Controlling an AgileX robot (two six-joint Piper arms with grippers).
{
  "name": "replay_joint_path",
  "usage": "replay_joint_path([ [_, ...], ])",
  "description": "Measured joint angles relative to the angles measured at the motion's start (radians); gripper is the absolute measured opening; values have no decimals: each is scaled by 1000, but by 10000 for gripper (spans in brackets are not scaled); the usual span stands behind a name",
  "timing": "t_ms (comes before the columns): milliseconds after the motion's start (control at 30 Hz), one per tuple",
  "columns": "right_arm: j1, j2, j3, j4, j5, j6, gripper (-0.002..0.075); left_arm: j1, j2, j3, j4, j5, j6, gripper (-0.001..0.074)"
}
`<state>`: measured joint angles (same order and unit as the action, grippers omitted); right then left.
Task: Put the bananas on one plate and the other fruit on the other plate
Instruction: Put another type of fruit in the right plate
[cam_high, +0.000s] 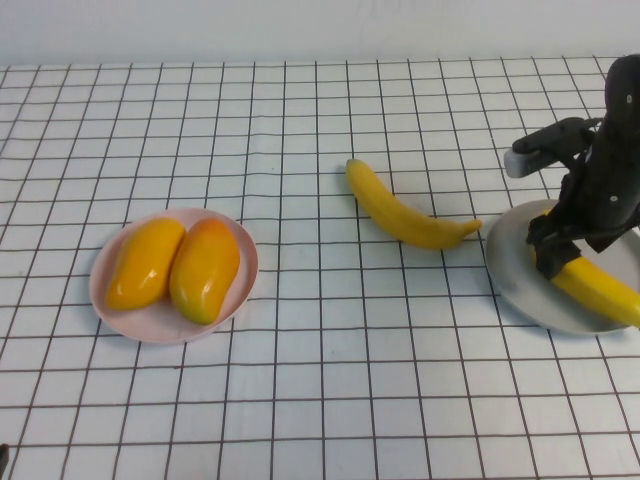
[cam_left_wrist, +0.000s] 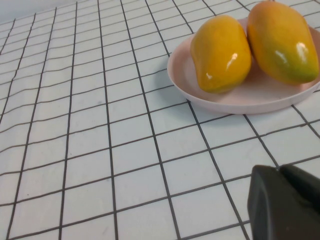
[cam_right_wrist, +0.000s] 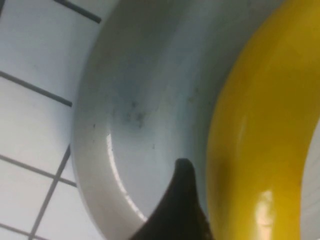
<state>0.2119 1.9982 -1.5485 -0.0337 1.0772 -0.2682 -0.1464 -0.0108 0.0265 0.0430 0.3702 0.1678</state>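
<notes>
Right gripper (cam_high: 556, 250) down over grey plate (cam_high: 515, 270) at table's right edge, jaws spread wide either side of banana (cam_high: 600, 288) lying on that plate; no squeeze on it from what shows, so prob just let go. Best way w/ this step: lift straight up, no sideways drag, else fingertip (cam_right_wrist: 176, 210) sitting right beside the peel could roll banana off the rim; clear the plate fully before swinging toward second banana (cam_high: 405, 214), which lies on the cloth between the plates, its tip near grey rim; approach that one across its middle, jaws square to the curve.

Left gripper (cam_left_wrist: 282, 205) low over the cloth near pink plate (cam_high: 110, 300), closed tight, empty, looks parked.

Count: 2 bananas, 1 plated, 1 not; 2 mango-like fruits (cam_high: 175, 268) side by side, touching, both on pink plate; 2 plates; 2 grippers.
</notes>
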Motion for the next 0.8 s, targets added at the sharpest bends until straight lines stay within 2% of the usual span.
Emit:
replay_joint_path([
  [200,0,0,-163,98,105,-9,558,0,0,0,0,0,0,-4],
  [300,18,0,-244,238,130,-105,556,0,0,0,0,0,0,-4],
  [367,63,0,-280,275,117,-180,554,0,0,0,0,0,0,-4],
  [600,232,82,-354,150,-16,-254,553,0,0,0,0,0,0,-4],
  [800,257,237,-446,98,-68,-260,553,0,0,0,0,0,0,-4],
])
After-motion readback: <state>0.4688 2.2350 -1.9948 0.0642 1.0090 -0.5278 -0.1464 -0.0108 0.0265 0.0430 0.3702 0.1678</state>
